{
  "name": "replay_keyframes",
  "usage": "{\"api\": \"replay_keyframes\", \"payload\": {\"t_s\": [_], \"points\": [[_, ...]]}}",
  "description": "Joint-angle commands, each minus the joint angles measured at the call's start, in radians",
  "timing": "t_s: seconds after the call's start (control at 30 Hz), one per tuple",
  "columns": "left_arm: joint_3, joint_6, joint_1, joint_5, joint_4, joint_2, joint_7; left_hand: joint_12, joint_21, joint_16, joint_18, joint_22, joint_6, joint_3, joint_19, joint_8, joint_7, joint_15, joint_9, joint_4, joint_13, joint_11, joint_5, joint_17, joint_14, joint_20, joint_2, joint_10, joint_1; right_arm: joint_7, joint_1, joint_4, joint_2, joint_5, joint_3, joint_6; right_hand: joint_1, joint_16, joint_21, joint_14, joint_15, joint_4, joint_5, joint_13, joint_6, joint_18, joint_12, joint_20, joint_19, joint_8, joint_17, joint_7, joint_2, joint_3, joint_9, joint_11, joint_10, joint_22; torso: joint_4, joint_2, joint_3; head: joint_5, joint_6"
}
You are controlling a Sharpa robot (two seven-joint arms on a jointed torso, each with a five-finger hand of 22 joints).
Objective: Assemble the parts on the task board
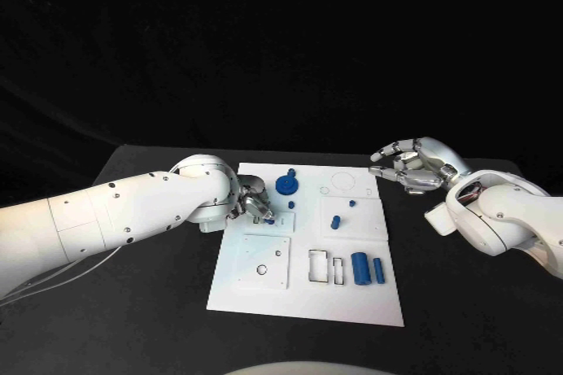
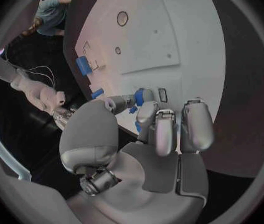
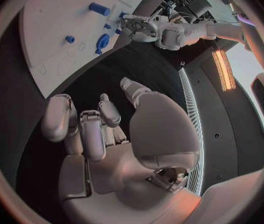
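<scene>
- Small blue part [image 1: 268,215] pinched by left hand [image 1: 252,204] at task board [image 1: 308,298] 10 o'clock.
- Right hand [image 1: 411,165] held off the board's 2 o'clock corner, fingers loosely curled, nothing gripped.
- Two blue cylinders [image 1: 368,269] at board's 4 o'clock.

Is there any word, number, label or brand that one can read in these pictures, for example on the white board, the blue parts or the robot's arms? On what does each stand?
None can be read.
Task board: only outlines, holes and cut-outs, no print.
Blue parts: plain, no marks.
Left hand and right hand: no lettering visible.
</scene>
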Motion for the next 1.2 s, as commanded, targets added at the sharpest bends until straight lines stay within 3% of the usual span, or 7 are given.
{"api": "replay_keyframes", "payload": {"t_s": [0.03,0.3,0.93,1.2], "points": [[-0.001,0.012,-0.002,0.003,-0.002,0.002,-0.001,0.004,0.005,0.006,-0.007,0.001,0.022,-0.013,0.001,-0.005,-0.015,-0.007,-0.003,0.007,0.000,0.001,-0.006,0.228,0.098,-0.003,-0.002,0.005,-0.018,0.005,-0.001,0.000,0.000,0.000,0.000,0.014,-0.017,-0.005,-0.006,0.051,-0.010,0.024,0.051,-0.001,0.001,0.015,-0.003,-0.002,-0.002,0.011,0.039,-0.003,-0.005,-0.014,-0.003,-0.006,0.002,-0.002,0.0001,0.000,0.0003,-0.001,0.000],[-0.001,0.014,-0.002,0.003,-0.004,0.005,-0.001,0.004,0.006,0.007,-0.007,0.004,0.032,-0.066,0.002,-0.008,-0.015,-0.007,-0.009,0.038,0.003,0.001,-0.007,0.230,0.099,-0.003,-0.012,0.008,-0.043,0.007,-0.001,-0.002,0.001,0.002,0.000,0.014,-0.030,-0.006,-0.010,0.051,-0.011,0.044,0.070,-0.002,-0.002,0.016,-0.003,-0.003,-0.002,0.016,0.038,-0.004,-0.008,-0.031,-0.004,-0.006,0.002,-0.002,-0.0001,0.000,0.0003,-0.001,-0.001],[-0.001,0.019,-0.002,0.003,-0.009,0.009,-0.001,0.004,0.006,0.007,-0.007,0.005,0.033,-0.082,0.003,-0.009,-0.016,-0.007,-0.011,0.045,0.003,0.000,-0.007,0.231,0.099,-0.003,-0.014,0.008,-0.046,0.007,-0.002,-0.003,0.001,-0.001,0.000,0.015,-0.036,-0.007,-0.011,0.051,-0.011,0.054,0.073,-0.002,-0.003,0.016,-0.003,-0.003,-0.002,0.018,0.038,-0.004,-0.006,-0.039,-0.005,-0.006,0.002,-0.003,0.0000,0.000,0.0002,-0.003,-0.003],[-0.001,0.022,-0.002,0.003,-0.009,0.008,-0.001,0.005,0.007,0.008,-0.008,0.008,0.040,-0.141,0.004,-0.010,-0.016,-0.008,-0.015,0.071,0.007,0.000,-0.010,0.232,0.099,-0.003,-0.023,0.010,-0.057,0.008,-0.002,-0.003,0.001,0.000,0.000,0.015,-0.040,-0.008,-0.014,0.050,-0.011,0.059,0.073,-0.002,-0.004,0.016,-0.004,-0.003,-0.003,0.019,0.035,-0.004,-0.005,-0.042,-0.005,-0.006,0.001,-0.005,-0.0003,0.000,0.0004,-0.004,-0.003]]}}
